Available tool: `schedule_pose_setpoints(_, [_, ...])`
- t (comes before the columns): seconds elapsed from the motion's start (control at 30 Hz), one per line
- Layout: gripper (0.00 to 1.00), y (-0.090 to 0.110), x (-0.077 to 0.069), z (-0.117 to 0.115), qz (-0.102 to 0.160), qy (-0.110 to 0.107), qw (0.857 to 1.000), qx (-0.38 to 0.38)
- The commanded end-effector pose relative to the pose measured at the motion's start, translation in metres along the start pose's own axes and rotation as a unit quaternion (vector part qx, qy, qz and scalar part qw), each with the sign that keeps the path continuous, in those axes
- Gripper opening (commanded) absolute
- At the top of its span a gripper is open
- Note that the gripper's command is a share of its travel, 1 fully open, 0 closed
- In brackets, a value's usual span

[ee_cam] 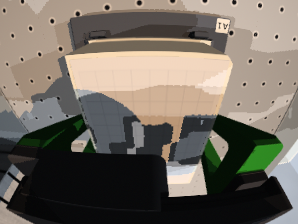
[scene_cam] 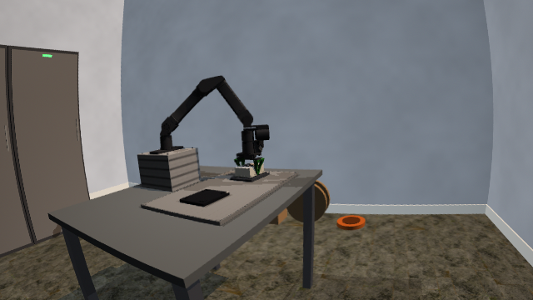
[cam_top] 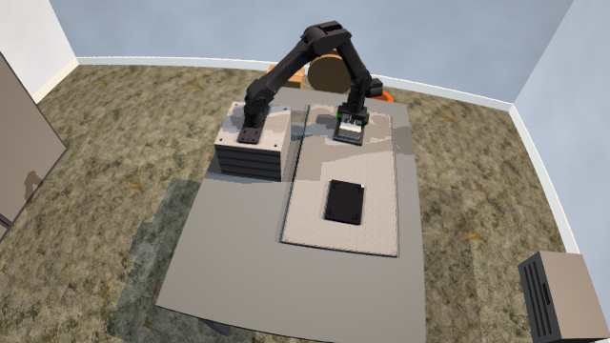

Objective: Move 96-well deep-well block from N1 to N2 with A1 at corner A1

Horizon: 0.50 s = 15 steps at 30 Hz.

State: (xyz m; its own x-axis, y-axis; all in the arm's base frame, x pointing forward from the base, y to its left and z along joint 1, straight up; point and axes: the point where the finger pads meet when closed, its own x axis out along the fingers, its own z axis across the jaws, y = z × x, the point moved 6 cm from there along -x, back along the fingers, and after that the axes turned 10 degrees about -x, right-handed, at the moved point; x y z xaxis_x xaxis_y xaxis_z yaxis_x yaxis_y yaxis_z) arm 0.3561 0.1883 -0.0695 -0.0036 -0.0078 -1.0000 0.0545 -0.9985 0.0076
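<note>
The pale deep-well block (cam_top: 352, 126) is at the far plate nest (cam_top: 349, 139), under the arm's wrist. My gripper (cam_top: 353, 122) points straight down and its green fingers are shut on the block's two sides. In the wrist view the block (ee_cam: 149, 90) fills the middle between the fingers. The dark nest (ee_cam: 149, 30) shows behind the block, with a white A1 label (ee_cam: 222, 24) at its upper right corner. I cannot tell whether the block rests in the nest or hangs just above it. The near nest (cam_top: 344, 201) is flat, black and empty.
Both nests lie on a perforated baseplate (cam_top: 348, 181) on the grey table. The arm stands on a grey stacked pedestal (cam_top: 253, 143) at the table's left. On the floor beyond the table are a wooden spool (scene_cam: 316, 200) and an orange ring (scene_cam: 351, 222).
</note>
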Motion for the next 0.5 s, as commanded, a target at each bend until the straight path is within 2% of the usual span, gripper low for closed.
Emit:
schedule_pose_setpoints(0.0, [0.0,-0.0013,-0.004,-0.0032,-0.004,0.008,1.0,0.0])
schedule_pose_setpoints(0.47, [0.0,-0.0012,-0.0019,-0.0031,-0.004,0.007,1.0,0.0])
